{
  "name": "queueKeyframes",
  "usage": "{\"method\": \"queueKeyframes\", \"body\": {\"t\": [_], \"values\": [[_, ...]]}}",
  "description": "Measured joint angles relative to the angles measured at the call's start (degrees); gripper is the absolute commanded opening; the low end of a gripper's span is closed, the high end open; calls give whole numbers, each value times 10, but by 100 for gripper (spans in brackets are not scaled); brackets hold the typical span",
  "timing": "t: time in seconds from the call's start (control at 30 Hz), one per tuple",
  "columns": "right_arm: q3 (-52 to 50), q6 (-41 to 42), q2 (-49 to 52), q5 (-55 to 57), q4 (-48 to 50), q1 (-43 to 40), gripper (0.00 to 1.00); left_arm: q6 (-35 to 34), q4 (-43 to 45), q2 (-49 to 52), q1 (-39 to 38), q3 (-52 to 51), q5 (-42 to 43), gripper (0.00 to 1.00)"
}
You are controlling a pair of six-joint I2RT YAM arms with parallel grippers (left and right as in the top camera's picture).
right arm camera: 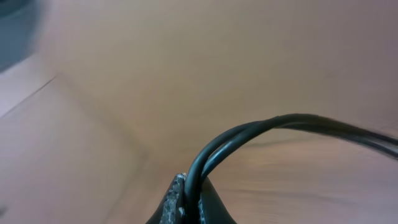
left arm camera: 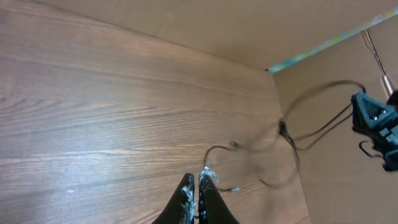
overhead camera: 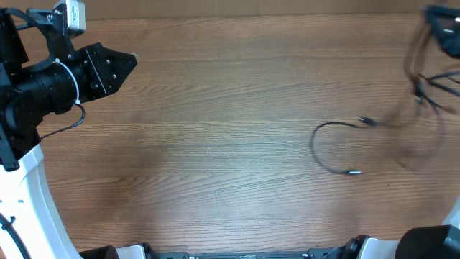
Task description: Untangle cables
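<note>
jaws first: on the overhead view my left gripper sat at ten o'clock, pressed together on nothing i could see, well apart from the cables. those lay on the table at three o'clock, one strand curling to a plug at four, the rest blurring up toward the right gripper at two.

on the left wrist view its fingertips were shut and bare, with the cables ahead at one o'clock.

on the right wrist view the right gripper pinched two strands of the cables, which arced off to three o'clock.

my judgement: i should lift the right slowly, then open the left and pin the loose loop so the tangle didn't tighten.
</note>
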Motion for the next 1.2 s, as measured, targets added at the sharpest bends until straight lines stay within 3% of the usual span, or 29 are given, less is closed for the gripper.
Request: {"method": "queueKeyframes", "body": {"t": [0.43, 0.6, 0.8, 1.2], "values": [[0, -7, 0, -171, 135, 212, 4, 76, -14, 9, -51, -33, 0, 8], [0, -7, 0, -193, 140, 232, 4, 130, 14, 36, -103, -110, 14, 9], [0, -7, 0, -211, 167, 234, 4, 169, 51, 67, -132, -218, 92, 11], [0, -25, 0, -212, 216, 234, 6, 137, 90, 109, -169, -375, 170, 15]]}}
